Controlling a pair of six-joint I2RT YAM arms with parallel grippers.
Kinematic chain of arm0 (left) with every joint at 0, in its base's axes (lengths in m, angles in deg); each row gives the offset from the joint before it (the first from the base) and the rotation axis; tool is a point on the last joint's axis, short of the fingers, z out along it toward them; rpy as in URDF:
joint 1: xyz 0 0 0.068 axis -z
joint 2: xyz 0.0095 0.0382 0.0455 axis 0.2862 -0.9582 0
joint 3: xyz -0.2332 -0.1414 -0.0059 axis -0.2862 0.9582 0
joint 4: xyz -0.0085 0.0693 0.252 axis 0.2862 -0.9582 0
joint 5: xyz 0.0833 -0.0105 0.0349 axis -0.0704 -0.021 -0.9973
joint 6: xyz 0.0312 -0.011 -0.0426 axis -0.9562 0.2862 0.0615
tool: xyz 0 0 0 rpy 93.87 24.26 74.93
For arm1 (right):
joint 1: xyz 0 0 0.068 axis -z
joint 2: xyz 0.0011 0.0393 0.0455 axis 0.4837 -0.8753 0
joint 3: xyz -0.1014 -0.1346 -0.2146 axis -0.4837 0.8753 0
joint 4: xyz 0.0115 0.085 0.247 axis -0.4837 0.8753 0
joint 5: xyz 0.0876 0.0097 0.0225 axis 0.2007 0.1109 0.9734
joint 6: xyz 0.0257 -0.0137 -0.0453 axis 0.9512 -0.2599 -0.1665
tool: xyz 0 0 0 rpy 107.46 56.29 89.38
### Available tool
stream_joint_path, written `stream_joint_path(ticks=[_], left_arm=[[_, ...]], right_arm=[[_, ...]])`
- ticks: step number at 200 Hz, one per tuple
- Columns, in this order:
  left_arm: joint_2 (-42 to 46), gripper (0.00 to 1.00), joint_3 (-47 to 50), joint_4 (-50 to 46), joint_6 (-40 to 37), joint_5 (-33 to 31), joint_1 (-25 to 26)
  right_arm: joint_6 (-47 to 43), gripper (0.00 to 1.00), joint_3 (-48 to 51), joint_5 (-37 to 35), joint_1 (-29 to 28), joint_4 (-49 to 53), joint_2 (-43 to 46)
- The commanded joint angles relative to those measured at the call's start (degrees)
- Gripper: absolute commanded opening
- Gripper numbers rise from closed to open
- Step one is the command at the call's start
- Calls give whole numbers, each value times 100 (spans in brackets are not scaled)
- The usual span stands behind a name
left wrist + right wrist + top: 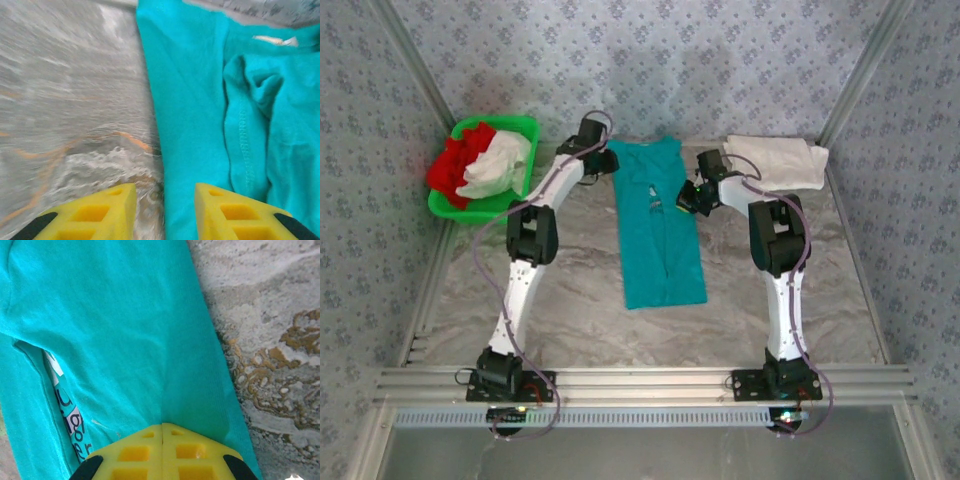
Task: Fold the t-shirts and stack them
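The teal t-shirt point(660, 225) lies folded lengthwise mid-table, running twelve to six. The left gripper point(164, 192) stands partly open astride its eleven o'clock edge. The right gripper point(162, 427) is pressed shut at two o'clock. Light, limp cloth, probably saggy: best pinched at the corners.

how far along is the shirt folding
Done: a folded white shirt lies at the far right. In hand: the teal shirt is folded into a long strip; the right gripper is shut on its edge, the left gripper open beside it. To do: finish it, stack it, then the red shirt and crumpled white shirt in the basket.
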Motion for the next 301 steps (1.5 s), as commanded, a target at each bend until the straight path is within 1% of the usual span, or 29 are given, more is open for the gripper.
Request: stream_joint_path(ticks=[1,7,19,30,39,43,47,59,75,92,106,123,127,134,161,177,201,235,274,301], left_arm=[[1673,36,781,148,-356,-129,9],[2135,37,1386,554,-317,-23,9],[3250,42,3095,1673,-155,194,17],[4285,51,4530,2617,-23,389,26],[5011,54,5531,3049,37,405,64],[5308,55,5901,3144,39,410,85],[5581,55,6240,3210,33,432,110],[6265,55,7094,3197,56,585,164],[6978,55,8085,3171,276,1042,192],[7475,55,8913,3205,631,1628,314],[7716,55,9251,2900,775,1716,621],[7876,55,9478,2567,834,1597,1116],[7880,55,9537,2557,850,1586,1232],[7865,59,9646,2555,921,1566,1406],[7671,59,10025,2904,1329,1588,1817],[7439,58,10184,3227,1501,1759,1929],[7060,50,10247,3424,1597,1838,2187],[6821,50,10267,3574,1717,1765,2455],[6765,50,10431,3622,1785,1638,2522],[6592,49,10469,3746,1824,1647,2522]], right_arm=[[105,0,43,-8,-57,393,541],[73,4,32,31,-65,431,696],[-20,12,113,154,-80,493,1052],[-144,14,397,284,-71,451,1502],[-194,17,857,321,-57,262,1990],[-194,20,1111,330,-59,149,2243],[-396,24,1386,326,-55,15,2510],[-558,34,2235,298,-36,-279,3298],[-627,38,3309,414,8,-406,4185],[-392,39,4210,955,112,-423,4822],[-136,39,4869,1304,138,-465,5263],[-176,42,5343,1288,114,-141,5754],[-197,42,5407,1236,121,-26,5844],[-191,45,5530,1141,112,119,5988],[-522,46,5862,1261,149,297,6136],[-652,46,5947,1217,164,467,6033],[-664,45,6211,1262,184,285,5916],[-650,45,6346,1409,189,20,5619],[-734,44,6426,1324,171,-106,5365],[-699,44,6392,1406,151,-254,5188]])
